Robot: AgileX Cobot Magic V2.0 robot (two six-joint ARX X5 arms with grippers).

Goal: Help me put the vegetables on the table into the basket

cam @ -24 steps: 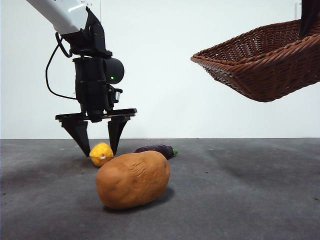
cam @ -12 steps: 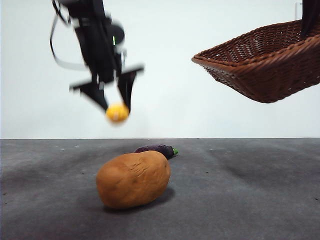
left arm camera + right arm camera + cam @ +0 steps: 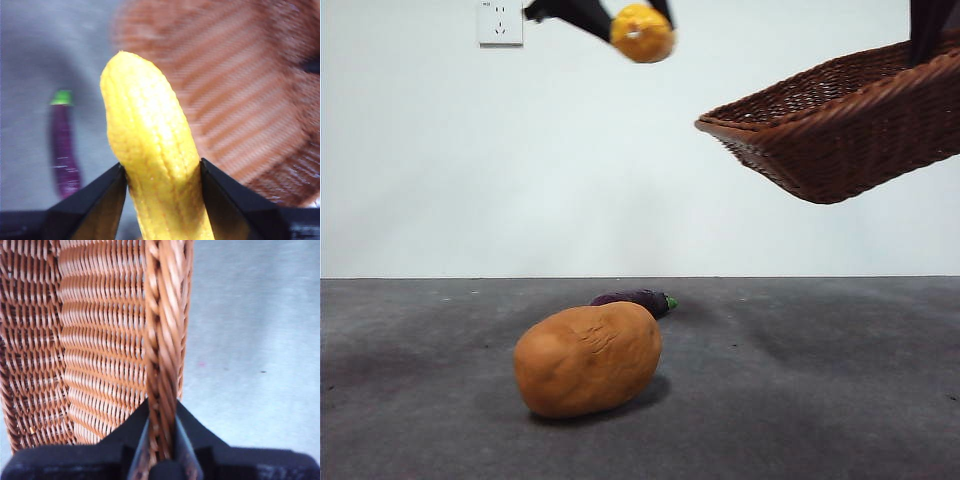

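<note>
Now | left gripper (image 3: 620,12) clamps corn (image 3: 642,33) | basket (image 3: 840,130) beside, lower

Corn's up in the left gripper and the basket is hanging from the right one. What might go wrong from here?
The left gripper grips the yellow corn only near one end, so it may pivot or slip out. The basket hangs tilted from the right gripper, clamped on its rim alone; a dropped piece may roll out or swing it. The potato and eggplant lie below.

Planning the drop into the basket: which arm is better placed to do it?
Left. Its claw is shut on the yellow vegetable, raised near the basket rim. The right claw is shut on that rim, holding the basket in the air.
</note>
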